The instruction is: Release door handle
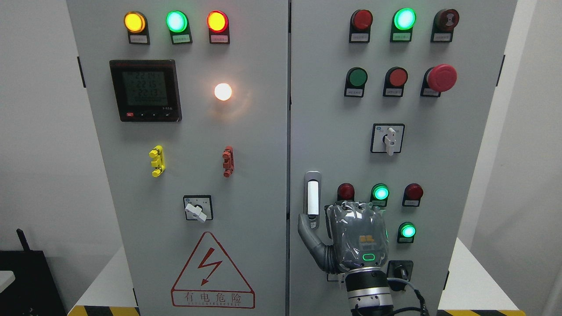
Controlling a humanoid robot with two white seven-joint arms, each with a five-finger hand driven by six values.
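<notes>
Fingers of the right hand (pixel 351 239) are curled toward the cabinet's right door (pixel 421 166) with the thumb (pixel 307 228) stretched up to the left, its tip at the foot of the door handle (pixel 312 195); whether it presses the handle cannot be told, and nothing looks gripped. The handle stands upright, long axis vertical, near the left edge of the right door, just up and left of the palm. Pulling away likely means drawing the hand back toward the robot. Round lamps and switches surround the hand; the left door (pixel 184 175) carries a meter (pixel 145 90) and a warning triangle (pixel 212 272). White walls flank the cabinet.
</notes>
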